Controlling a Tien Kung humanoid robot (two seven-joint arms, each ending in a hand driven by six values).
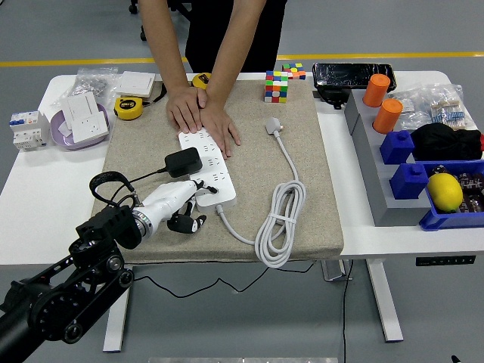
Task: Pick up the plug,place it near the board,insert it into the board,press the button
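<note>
- The black plug (184,162) is seated on the white board (206,168), a long power strip lying in the centre-left of the frame on a beige mat (318,189). It seems already inserted, so I judge the button press is the step in hand.
- The left hand (178,206) is at the lower end of the board, a black-tipped finger (198,187) stretched over that end and resting on its top. It holds nothing. The dark lower fingers are curled under. I cannot see the button itself.
- A person at the top of the frame presses both hands (203,113) flat on the upper end of the board, probably to keep it from sliding when the robot pushes.
- The board's own white cable (280,219) lies coiled to the right, out of the way.
- The right arm is not in the picture.
- No writing can be read; the print on the yellow tape measure (128,107) in the upper left is too small.
</note>
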